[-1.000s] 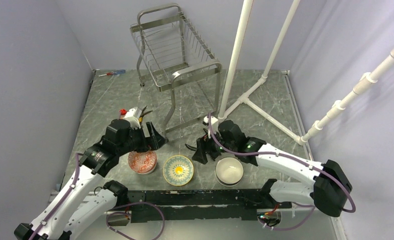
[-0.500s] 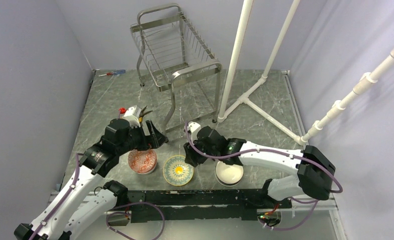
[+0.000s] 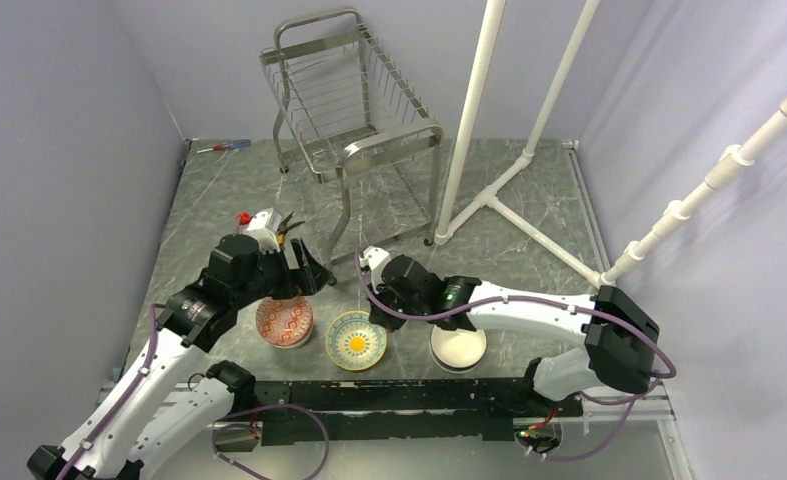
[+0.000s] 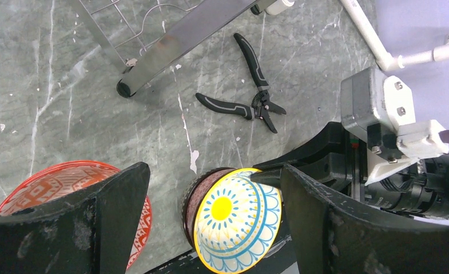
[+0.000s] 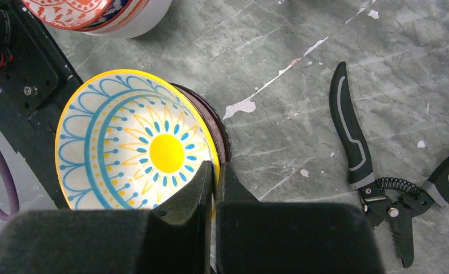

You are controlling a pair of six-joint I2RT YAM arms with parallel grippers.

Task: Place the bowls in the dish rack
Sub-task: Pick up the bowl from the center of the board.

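Observation:
Three bowls stand in a row near the front edge, the first two stacked on others: a red-patterned one [image 3: 284, 322], a teal one with a yellow centre [image 3: 356, 340] and a plain white one [image 3: 458, 343]. My right gripper [image 5: 215, 171] is shut on the teal bowl's [image 5: 136, 148] far right rim, one finger inside and one outside. My left gripper [image 4: 210, 171] hangs open above the gap between the red bowl [image 4: 62, 180] and the teal bowl [image 4: 239, 225], touching neither. The steel dish rack [image 3: 354, 100] stands at the back with nothing in it.
Black-handled pliers [image 4: 250, 105] lie open on the marble top just behind the teal bowl, close to a foot of the rack [image 4: 125, 88]. White pipes [image 3: 469, 120] rise right of the rack. A screwdriver [image 3: 224, 146] lies at the back left.
My right arm swung left, away from the white bowl to the teal bowl, and its jaws went from open to shut on the rim. The left arm stayed put.

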